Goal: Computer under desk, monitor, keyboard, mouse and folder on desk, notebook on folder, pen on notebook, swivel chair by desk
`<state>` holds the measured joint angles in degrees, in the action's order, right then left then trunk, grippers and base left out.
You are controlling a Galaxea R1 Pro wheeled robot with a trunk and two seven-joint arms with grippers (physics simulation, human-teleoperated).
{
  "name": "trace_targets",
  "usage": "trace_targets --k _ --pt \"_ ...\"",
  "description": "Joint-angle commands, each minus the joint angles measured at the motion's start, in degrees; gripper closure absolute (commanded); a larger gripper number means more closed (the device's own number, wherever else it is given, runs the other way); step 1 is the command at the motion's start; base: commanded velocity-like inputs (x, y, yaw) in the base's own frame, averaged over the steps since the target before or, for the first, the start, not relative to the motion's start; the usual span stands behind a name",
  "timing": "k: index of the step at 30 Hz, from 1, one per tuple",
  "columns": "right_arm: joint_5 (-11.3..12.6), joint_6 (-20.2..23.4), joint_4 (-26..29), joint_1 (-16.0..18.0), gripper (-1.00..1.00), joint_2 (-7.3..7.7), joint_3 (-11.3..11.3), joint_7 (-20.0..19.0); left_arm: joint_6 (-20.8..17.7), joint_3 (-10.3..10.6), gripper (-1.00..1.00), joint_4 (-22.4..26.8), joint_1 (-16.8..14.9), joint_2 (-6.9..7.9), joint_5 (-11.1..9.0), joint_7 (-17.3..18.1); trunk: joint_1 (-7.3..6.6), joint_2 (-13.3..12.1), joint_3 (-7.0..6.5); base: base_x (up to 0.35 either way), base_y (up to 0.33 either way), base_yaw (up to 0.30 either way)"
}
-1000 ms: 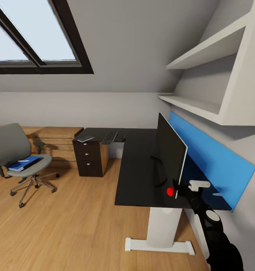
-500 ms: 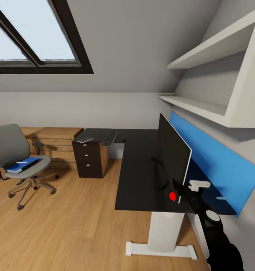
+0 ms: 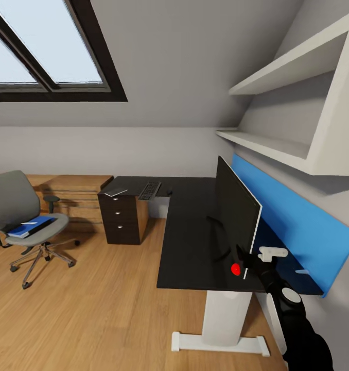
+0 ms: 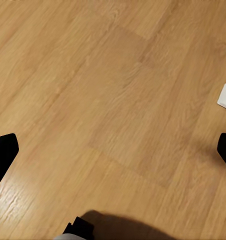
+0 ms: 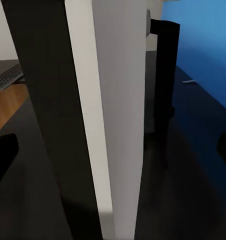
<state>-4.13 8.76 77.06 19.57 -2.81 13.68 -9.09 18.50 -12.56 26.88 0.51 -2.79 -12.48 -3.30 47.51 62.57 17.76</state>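
Glossy black desk (image 3: 187, 242), monitor (image 3: 235, 211) upright (white back), right tool (image 3: 245, 261) spread around its edge

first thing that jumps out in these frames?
The monitor standing edge-on near the desk's front end, with the right gripper at its lower corner by the red dot. Behind it, a bright blue wall panel runs along the desk. Far left, the blue folder lies on the swivel chair.

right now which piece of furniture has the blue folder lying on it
The swivel chair: the folder lies flat on its seat, not on the black desk or the oak chest.
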Motion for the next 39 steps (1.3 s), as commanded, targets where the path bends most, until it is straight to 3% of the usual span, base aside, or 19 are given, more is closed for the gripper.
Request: trace_targets --k 1,39 --pt "-0.44 0.29 0.1 0.04 -1.0 -0.06 0.21 -0.49 0.05 -0.01 -1.0 0.1 0.02 -0.03 -0.35 -0.01 0.01 0.04 0.04 0.0 0.0 -0.022" --pt "-0.44 0.37 -0.25 0.03 -1.0 -0.08 0.21 -0.49 0.05 -0.07 -1.0 0.1 0.02 -0.1 -0.27 -0.01 0.01 0.04 -1.34 0.0 0.0 -0.007"
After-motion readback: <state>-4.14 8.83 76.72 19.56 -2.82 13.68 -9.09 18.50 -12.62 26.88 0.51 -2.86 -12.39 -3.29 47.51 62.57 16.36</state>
